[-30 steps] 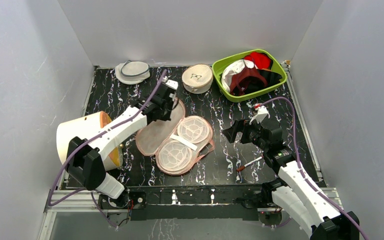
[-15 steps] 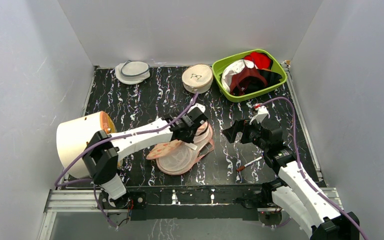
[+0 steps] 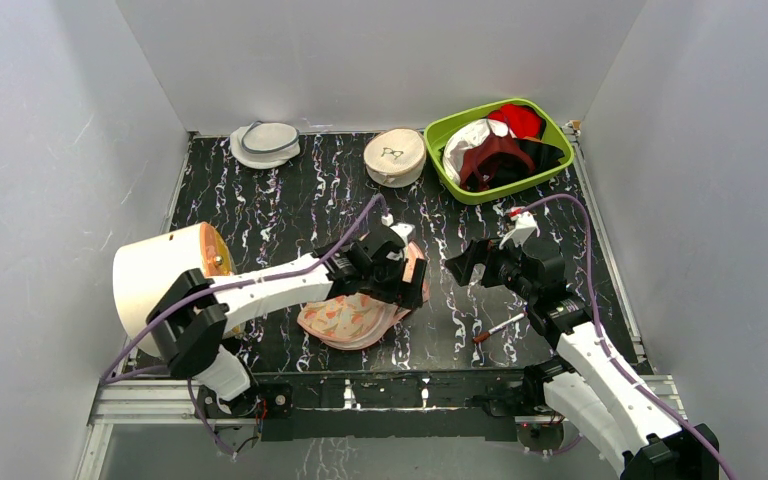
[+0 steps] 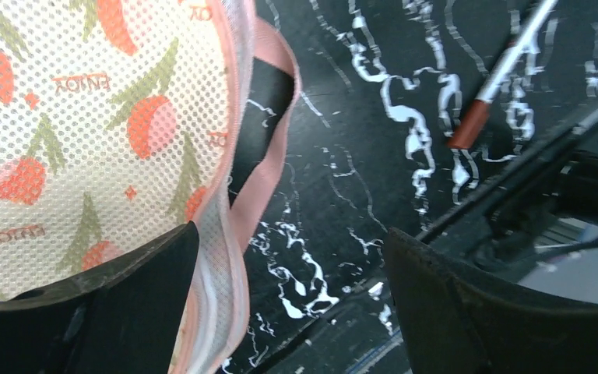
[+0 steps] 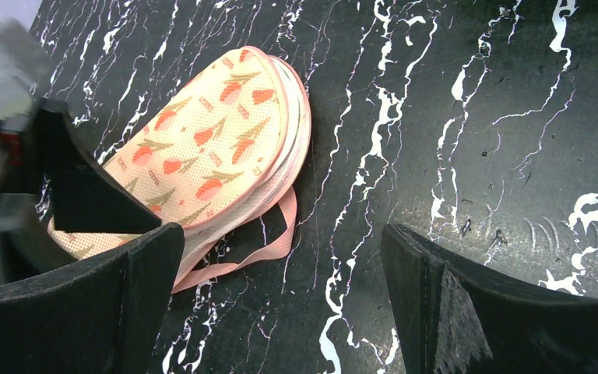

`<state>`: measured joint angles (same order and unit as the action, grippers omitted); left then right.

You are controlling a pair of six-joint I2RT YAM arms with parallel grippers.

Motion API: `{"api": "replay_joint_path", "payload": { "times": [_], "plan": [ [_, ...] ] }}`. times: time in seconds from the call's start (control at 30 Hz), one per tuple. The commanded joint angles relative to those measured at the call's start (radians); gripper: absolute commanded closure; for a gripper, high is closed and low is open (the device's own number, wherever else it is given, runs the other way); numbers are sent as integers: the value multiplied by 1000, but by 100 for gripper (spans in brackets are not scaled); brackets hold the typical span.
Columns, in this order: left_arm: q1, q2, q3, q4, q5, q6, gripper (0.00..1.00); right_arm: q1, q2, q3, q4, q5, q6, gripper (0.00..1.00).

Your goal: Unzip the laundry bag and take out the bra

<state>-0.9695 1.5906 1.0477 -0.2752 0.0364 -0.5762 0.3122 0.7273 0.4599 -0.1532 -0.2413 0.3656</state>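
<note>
The bag (image 3: 345, 318) lies folded shut, print side up, near the middle of the worktop (image 3: 260, 200). In the top view its long axis runs from about 8 o'clock to 2 o'clock, and a pink strap (image 4: 279, 140) loops out at its 3 o'clock edge. The left arm (image 3: 260, 290) reaches along it from 8 o'clock, and the left jaws hover over the bag's 2 o'clock end. The left wrist view shows them wide apart with nothing between them. One finger (image 4: 86, 319) overlaps the printed mesh, but I cannot tell whether it touches. The right jaws, also wide and empty, hang just beside the bag on its 3 o'clock side. The bra (image 3: 490, 160) is not at the bag at all. It lies in the green bin (image 3: 447, 168), roughly 1 o'clock from both sets of jaws and well apart from the bag, among white, black and red cloth. By my reading the bra is already out, but the left hand is still working at the bag. The left arm, the nearer one, should lift straight up before swinging toward 8 o'clock, or a finger may catch the strap. A pen (image 3: 497, 326) lies at 4 o'clock of the bag, near the right arm (image 3: 585, 350).
</note>
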Motion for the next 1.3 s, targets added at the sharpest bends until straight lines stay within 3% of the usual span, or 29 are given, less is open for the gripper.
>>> {"api": "replay_joint_path", "payload": {
  "times": [0.0,0.17,0.3,0.4,0.53,0.8,0.9,1.1,1.27],
  "plan": [
    [28,-123,33,-13,2,25,12,-1,-3,-1,61,7,-4,2],
    [112,-200,-63,49,65,-22,9,-2,1,-1,61,6,-4,2],
    [133,-166,-214,281,221,-126,9,-1,4,0,60,6,-2,2],
    [134,-87,-309,499,343,-222,20,-1,0,-1,57,4,2,2],
    [124,-44,-378,667,355,-281,33,-1,-2,-4,56,1,5,2],
    [71,-90,-313,473,182,-151,34,-1,24,-2,66,0,8,2],
    [57,-74,-305,444,180,-141,28,-1,35,-8,80,-5,15,2],
    [42,-44,-386,584,255,-216,26,-1,64,-49,136,-32,49,2],
    [41,-135,-301,416,156,-108,14,-1,68,-47,131,-26,50,2]
  ]
}}
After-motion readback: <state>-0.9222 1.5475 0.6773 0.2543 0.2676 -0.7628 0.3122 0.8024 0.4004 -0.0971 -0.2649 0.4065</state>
